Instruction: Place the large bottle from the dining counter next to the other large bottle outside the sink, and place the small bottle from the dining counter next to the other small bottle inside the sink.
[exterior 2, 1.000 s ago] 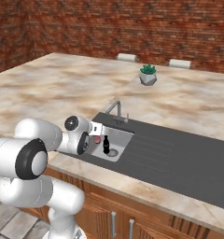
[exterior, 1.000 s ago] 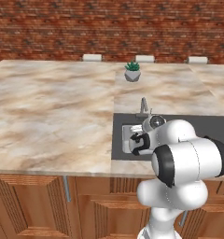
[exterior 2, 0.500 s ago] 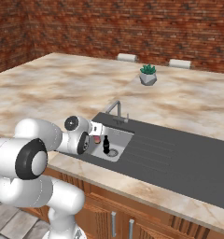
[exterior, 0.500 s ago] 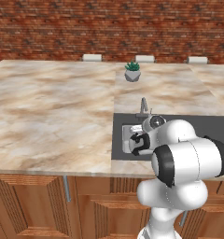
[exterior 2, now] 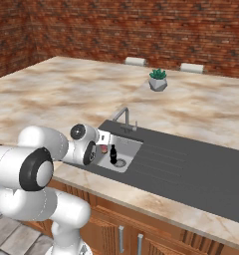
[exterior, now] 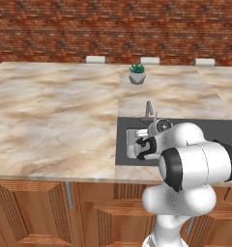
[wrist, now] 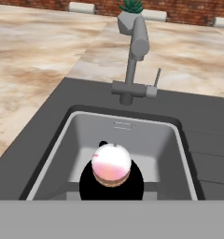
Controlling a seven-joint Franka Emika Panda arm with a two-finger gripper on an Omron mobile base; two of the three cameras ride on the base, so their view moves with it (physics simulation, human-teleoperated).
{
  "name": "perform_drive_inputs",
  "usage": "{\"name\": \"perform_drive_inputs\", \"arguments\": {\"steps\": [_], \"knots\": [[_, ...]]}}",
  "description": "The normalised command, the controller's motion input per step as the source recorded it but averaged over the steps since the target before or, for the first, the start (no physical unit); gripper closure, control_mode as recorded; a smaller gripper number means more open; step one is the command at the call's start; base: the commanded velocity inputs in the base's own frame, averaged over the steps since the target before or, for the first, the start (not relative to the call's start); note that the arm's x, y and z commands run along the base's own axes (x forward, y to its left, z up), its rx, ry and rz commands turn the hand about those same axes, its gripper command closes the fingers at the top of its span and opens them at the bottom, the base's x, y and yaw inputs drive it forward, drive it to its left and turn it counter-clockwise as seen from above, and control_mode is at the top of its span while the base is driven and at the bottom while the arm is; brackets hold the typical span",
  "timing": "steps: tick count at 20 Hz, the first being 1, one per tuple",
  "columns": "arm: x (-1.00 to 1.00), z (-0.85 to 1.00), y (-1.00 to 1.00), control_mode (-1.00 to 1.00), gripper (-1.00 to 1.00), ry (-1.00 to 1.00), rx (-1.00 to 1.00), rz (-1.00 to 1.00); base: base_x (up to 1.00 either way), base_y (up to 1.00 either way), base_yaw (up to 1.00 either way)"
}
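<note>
A: Bottle first: the short, stubby black bottle with the pinkish-white cap [wrist: 111, 166] sits low over the rectangular grey metal sink [wrist: 81, 133], seen end-on right in front of the hand camera, the slim chrome faucet [wrist: 134, 60] rising at the sink's far rim.

B: Is the two-finger gripper [exterior 2: 99, 149] clenched on it?

A: The jaws stand drawn in, and the bottle lies straight along the gripper's line, so I judge it is grasped; the fingertips themselves I cannot make out. From the right base view a touch of pink shows at the gripper, above the sink's near-left part.

B: How will it handle?

A: By its look, light, stiff and smooth, likely slippery. Its rounded body is the sensible place to pinch, across the widest part, not the cap.

B: And the other short black bottle with the narrow neck [exterior 2: 112, 154]?

A: Upright inside the sink, just beside the gripper, toward the drain [exterior 2: 120, 162]. In the hand view a dark shape shows behind the pink-capped bottle; I take that for it.

B: Risk?

A: Knocking the other black bottle over when setting down.
</note>
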Motion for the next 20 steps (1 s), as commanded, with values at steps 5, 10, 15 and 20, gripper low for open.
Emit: {"name": "perform_drive_inputs", "arguments": {"steps": [5, 10, 15, 20], "knots": [[0.0, 0.0, -0.16, -1.0, 1.0, 0.0, 0.0, 0.01, 0.0, 0.0, 0.0], [0.0, 0.0, -0.1, -1.0, 1.0, 0.0, 0.0, 0.0, 0.0, 0.0, 0.0], [0.0, 0.0, -0.03, -1.0, 1.0, 0.0, 0.0, 0.0, 0.0, 0.0, 0.0], [0.0, -0.04, -0.08, -1.0, 1.0, 0.0, 0.0, 0.0, 0.0, 0.0, 0.0]]}}
